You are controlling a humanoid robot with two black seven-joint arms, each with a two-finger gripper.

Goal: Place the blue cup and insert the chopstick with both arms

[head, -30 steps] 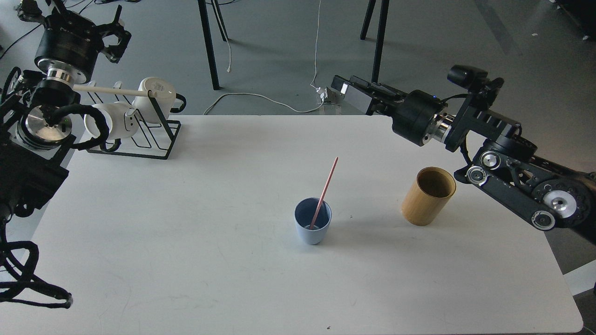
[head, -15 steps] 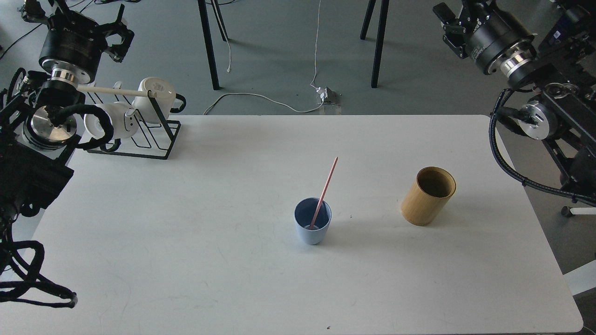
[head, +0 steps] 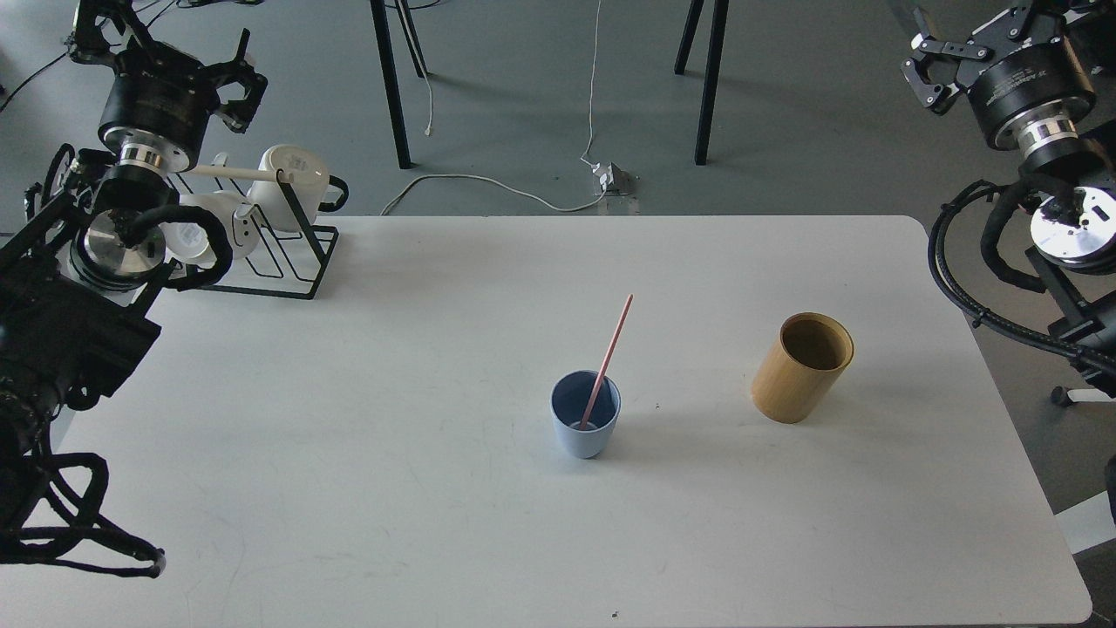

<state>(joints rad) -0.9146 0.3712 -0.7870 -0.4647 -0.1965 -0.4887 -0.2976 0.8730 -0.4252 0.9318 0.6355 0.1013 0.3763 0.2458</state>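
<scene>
Head view: blue cup [head: 585, 426] stood upright mid-worktop, toward the near edge; chopstick [head: 608, 359] leaned inside it, shaft resting on the rim, so the insertion looked done. Left claw [head: 234, 87] and right claw [head: 926, 63] hung off the far corners, empty; both were wide open. Bamboo cylinder [head: 802, 367] stood apart toward the right edge; mug rack [head: 261, 235] at the far-left corner. Nothing obstructed.

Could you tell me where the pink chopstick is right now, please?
In the head view, the chopstick stands tilted inside the blue cup near the table's centre, left of the bamboo cylinder.
</scene>
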